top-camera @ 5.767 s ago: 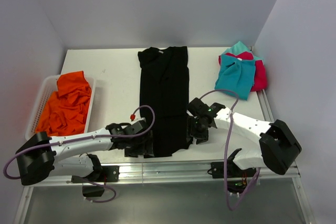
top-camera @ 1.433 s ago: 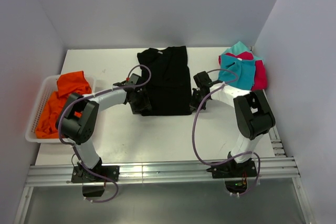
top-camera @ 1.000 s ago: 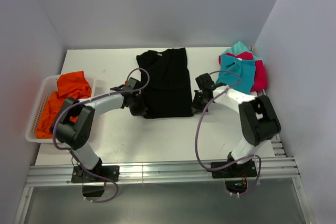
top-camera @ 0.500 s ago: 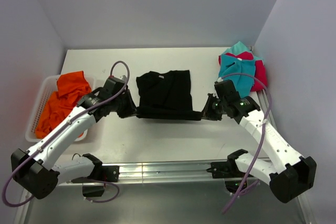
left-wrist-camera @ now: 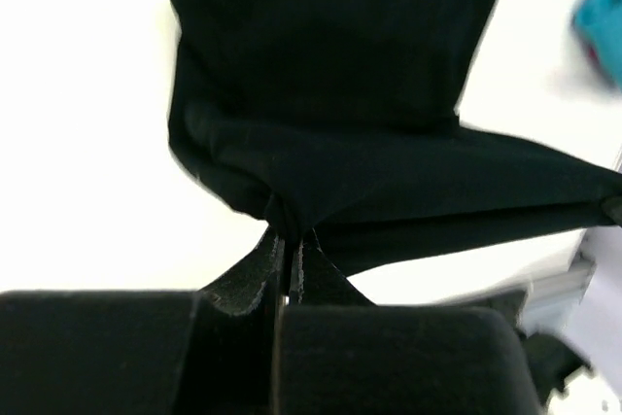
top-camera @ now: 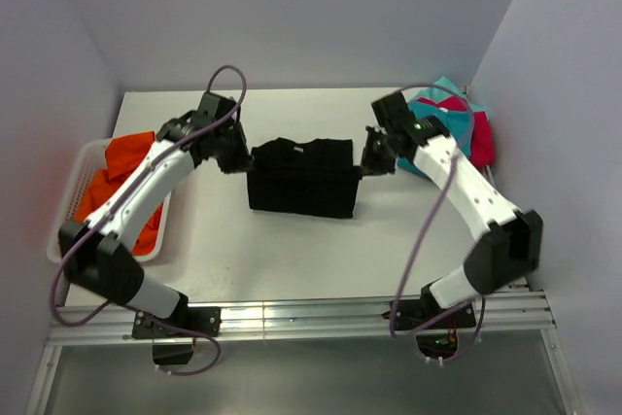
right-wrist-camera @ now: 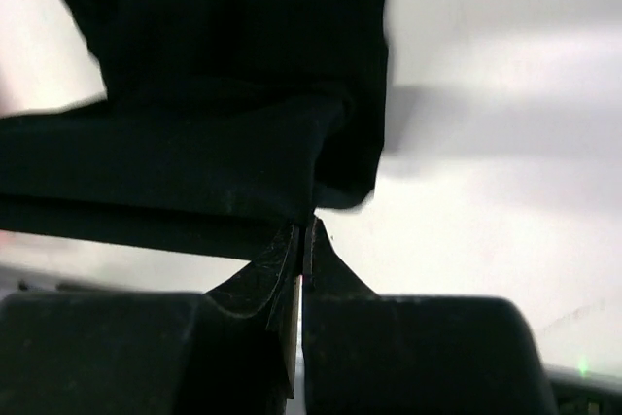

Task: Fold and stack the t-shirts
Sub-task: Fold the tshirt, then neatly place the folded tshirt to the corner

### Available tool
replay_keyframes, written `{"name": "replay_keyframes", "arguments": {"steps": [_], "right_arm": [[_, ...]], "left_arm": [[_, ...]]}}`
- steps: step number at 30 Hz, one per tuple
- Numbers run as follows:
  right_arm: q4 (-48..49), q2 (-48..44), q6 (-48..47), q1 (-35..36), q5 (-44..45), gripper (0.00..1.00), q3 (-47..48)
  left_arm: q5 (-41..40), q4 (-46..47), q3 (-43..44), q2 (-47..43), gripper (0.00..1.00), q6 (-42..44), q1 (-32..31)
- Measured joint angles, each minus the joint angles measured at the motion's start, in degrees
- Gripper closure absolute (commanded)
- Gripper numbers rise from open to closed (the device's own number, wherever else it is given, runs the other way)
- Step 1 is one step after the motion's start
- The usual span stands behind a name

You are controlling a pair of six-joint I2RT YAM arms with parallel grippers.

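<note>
Jaws opposed, tight on black t-shirt [top-camera: 301, 187]

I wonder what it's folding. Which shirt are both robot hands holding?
The black t-shirt mid-table: the left gripper and right gripper each pinch one side. The orange shirt lies in the basket; the teal shirt and pink-red shirt sit far right.
</note>
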Motion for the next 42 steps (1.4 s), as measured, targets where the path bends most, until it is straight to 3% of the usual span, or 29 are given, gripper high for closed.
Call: {"name": "replay_keyframes", "arguments": {"steps": [1,3,4,5,6,9,11,13,15,17,20,24,26,35,42], "right_arm": [[-0.1,3.8,-0.6,-0.1,0.7,1.00,3.6],[0.2,11.4,-1.7,-0.4,2.2,1.00,10.4],[-0.3,14.5,-2.0,-0.5,3.0,0.91,13.6],[-0.5,18.3,-2.2,-0.8,4.4,0.45,17.5],[-2.4,23.0,-2.1,-1.1,5.8,0.05,22.8],[-8.0,37.9,-2.7,-2.9,9.8,0.00,43.0],[-9.7,46.2,-2.7,-4.1,11.7,0.00,54.6],[-10.8,49.4,-2.5,-5.0,12.6,0.00,57.5],[-9.9,48.0,-2.3,-5.7,12.6,0.00,52.2],[-5.9,40.8,-2.3,-6.1,11.3,0.00,37.2],[-3.4,32.2,-2.4,-6.0,8.3,0.00,23.6],[9.4,17.0,-2.3,-5.9,1.3,0.00,2.8],[12.9,12.7,-1.8,-5.9,-2.0,0.00,-3.2],[24.9,20.2,1.0,-5.3,-8.8,0.00,-7.3],[26.1,28.3,1.5,-5.3,-8.7,0.00,0.5]], "left_arm": [[0.1,0.1,2.5,3.0,1.00,1.1,1.2],[0.1,0.5,8.2,9.4,0.65,3.3,3.5],[0.1,0.3,12.3,13.9,0.42,4.8,4.6],[0.1,-0.5,17.1,18.4,0.01,5.8,5.7],[0.0,-0.1,22.5,23.6,0.01,7.1,7.0],[0.7,0.8,35.2,36.9,0.01,8.0,10.9],[1.0,2.2,36.2,41.0,0.01,8.0,13.4],[0.9,2.1,33.0,41.6,0.00,7.9,15.7],[0.6,2.9,28.2,39.8,0.00,7.8,17.8],[0.6,3.3,22.3,35.8,0.00,7.8,19.3],[0.5,3.5,16.9,29.2,0.00,7.8,20.2],[0.7,6.0,12.1,21.7,0.01,7.5,20.0],[0.9,6.9,9.6,19.1,0.01,7.2,19.8],[0.9,6.3,5.1,17.6,0.01,7.0,19.7],[0.5,5.2,1.2,11.9,0.01,7.1,19.7]]}}
